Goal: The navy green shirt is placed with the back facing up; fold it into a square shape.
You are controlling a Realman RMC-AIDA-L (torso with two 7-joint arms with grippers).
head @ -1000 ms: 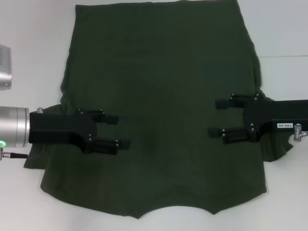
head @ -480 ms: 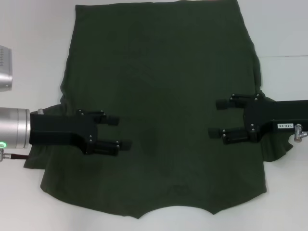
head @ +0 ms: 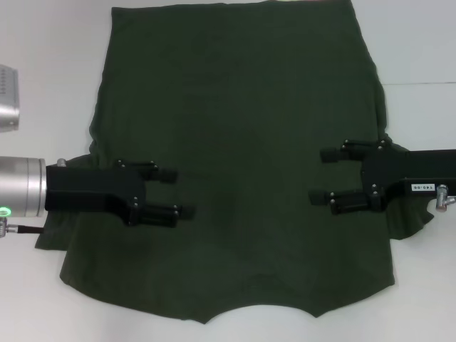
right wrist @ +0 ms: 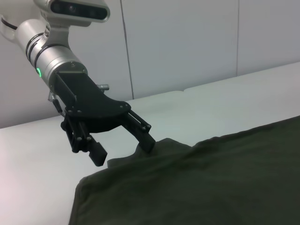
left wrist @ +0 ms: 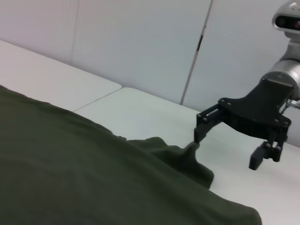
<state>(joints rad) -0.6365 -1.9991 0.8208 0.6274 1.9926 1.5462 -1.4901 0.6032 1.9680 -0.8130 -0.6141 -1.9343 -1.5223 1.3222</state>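
Note:
The navy green shirt [head: 242,142] lies spread flat on the white table, plain back up, with its collar edge at the near side. My left gripper [head: 182,192] is open and sits low over the shirt's left side, beside the left sleeve [head: 60,224]. On the other side my right gripper [head: 318,174] is open too, low over the shirt by the right sleeve [head: 410,224]. The left wrist view shows the shirt [left wrist: 70,168] and the right gripper [left wrist: 226,150], one finger at the bunched sleeve. The right wrist view shows the left gripper [right wrist: 123,150] at the shirt's [right wrist: 211,183] edge.
The white table [head: 420,43] shows bare strips to the left and right of the shirt, with a seam on the right side. A silver device [head: 7,100] sits at the left edge. Pale wall panels [right wrist: 187,42] stand behind the table.
Both arms have barely shifted. The shirt lies as before.

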